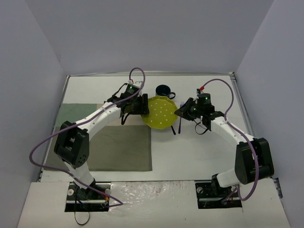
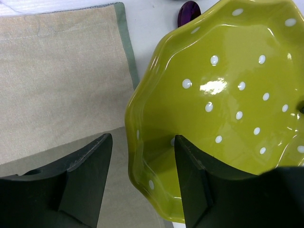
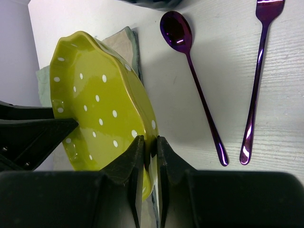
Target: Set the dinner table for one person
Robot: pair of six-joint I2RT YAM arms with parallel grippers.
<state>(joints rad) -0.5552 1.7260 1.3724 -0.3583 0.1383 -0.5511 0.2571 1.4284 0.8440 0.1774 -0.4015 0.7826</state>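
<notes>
right gripper (image 3: 149,138) pinches tilted plate (image 1: 160,113) by rim, left gripper (image 2: 142,138) spread astride opposite rim, not gripping: glossy edge may slip, plate drops.

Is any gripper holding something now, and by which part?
The right gripper pinches the green dotted plate by its rim. The left gripper straddles the opposite rim, jaws not closed on it.

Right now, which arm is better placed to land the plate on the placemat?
Left, probably. The left gripper has open jaws straddling the polka-dot plate at the rim beside the placemat. The right gripper pinches the opposite rim, farther away.
</notes>
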